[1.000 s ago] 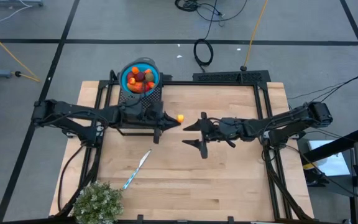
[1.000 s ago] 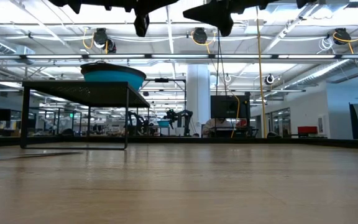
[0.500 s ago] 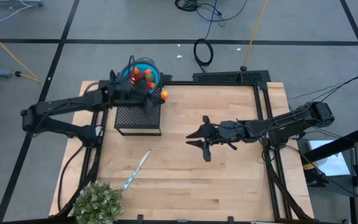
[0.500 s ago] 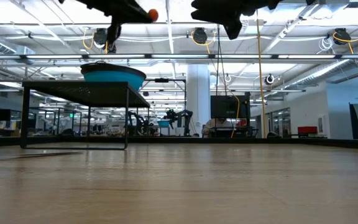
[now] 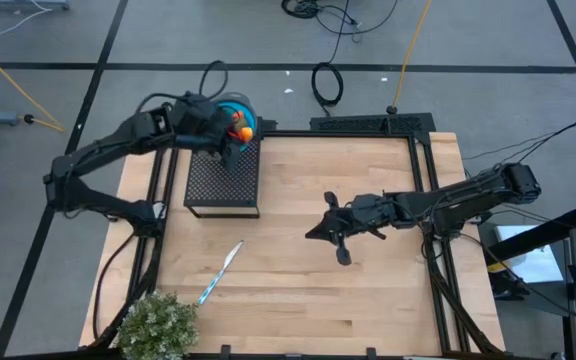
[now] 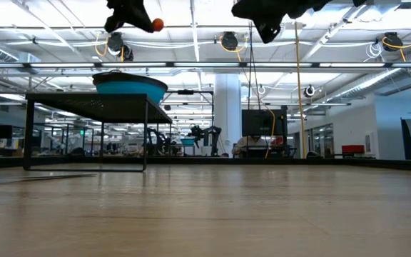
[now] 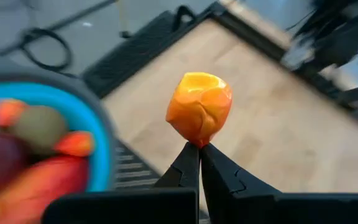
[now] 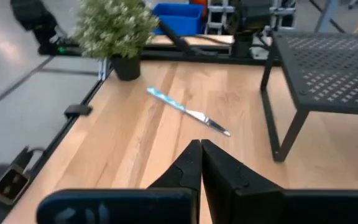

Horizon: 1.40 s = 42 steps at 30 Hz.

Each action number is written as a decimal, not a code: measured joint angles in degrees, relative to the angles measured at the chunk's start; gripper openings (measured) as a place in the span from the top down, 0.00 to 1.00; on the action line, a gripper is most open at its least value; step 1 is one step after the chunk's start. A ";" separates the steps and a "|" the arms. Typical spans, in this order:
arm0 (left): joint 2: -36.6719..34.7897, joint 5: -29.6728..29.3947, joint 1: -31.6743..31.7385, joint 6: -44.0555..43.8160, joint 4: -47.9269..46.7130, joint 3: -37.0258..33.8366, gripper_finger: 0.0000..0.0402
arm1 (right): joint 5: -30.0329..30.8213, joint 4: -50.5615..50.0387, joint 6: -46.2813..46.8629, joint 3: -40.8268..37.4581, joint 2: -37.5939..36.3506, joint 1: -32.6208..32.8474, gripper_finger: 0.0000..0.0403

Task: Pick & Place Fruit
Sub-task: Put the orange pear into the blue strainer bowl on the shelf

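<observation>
A small orange fruit sits at the fingertips of my left gripper, which is shut on it. In the high view this gripper hangs over the near rim of the blue bowl. The bowl holds several other fruit and stands on a black mesh stand at the far left. The low view shows the held fruit well above the bowl. My right gripper hovers shut and empty over the middle of the table. My left gripper pinches the fruit by its narrow end, only at the free ends of the two fingers. The fingers slant downward from the table's far left. The fruit juts out beyond the tips, lifted clear above the bowl's rim.
A blue-handled knife lies on the wood near the table's front left. A bushy green plant stands at the near left corner. The bare wooden top stretches to the right and near side.
My left gripper has carried the orange fruit from mid-table up and toward the far left, and has turned until it hangs over the bowl. My right gripper has shut its fingers while staying over the middle of the table, tipping a little.
</observation>
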 joint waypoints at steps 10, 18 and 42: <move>6.14 -10.63 -0.26 8.42 -13.55 6.38 1.00 | -4.42 -9.14 -7.07 -0.04 -4.78 -0.02 1.00; 12.31 -15.13 -0.35 9.83 -22.48 11.56 1.00 | -4.35 -1.39 -6.29 -11.12 -14.45 -0.15 1.00; 25.85 -12.56 8.53 17.68 -34.66 24.32 1.00 | -4.00 8.94 -6.72 -38.83 -50.82 -0.15 1.00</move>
